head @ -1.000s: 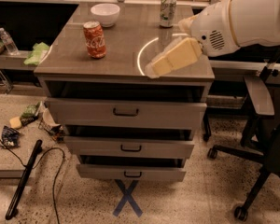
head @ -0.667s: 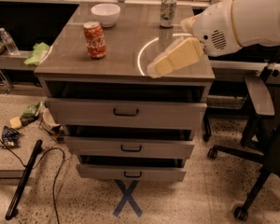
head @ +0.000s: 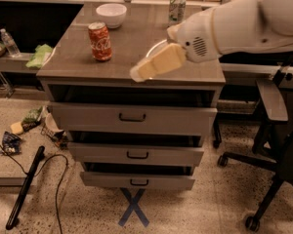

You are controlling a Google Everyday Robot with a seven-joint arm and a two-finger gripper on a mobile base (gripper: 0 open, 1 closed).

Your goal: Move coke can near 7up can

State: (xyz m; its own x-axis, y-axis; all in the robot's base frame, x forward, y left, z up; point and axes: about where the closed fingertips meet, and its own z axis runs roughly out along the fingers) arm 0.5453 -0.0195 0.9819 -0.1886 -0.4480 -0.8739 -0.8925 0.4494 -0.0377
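The red coke can [head: 100, 41] stands upright on the left part of the grey cabinet top [head: 132, 45]. The white-silver 7up can [head: 177, 8] with green markings stands upright at the back right of the same top. My gripper [head: 139, 73] hangs on the white arm that reaches in from the right. It hovers over the front edge of the top, to the right of the coke can and a little in front of it, apart from it. It holds nothing that I can see.
A white bowl [head: 111, 14] sits at the back left, behind the coke can. The cabinet has three drawers [head: 132, 118]. A black office chair [head: 276, 145] stands at the right. A water bottle [head: 10, 42] and green cloth [head: 39, 55] lie left. Litter and a cable lie on the floor.
My gripper has moved left along the front edge, closer to the coke can. Both cans and the bowl have stayed in place.
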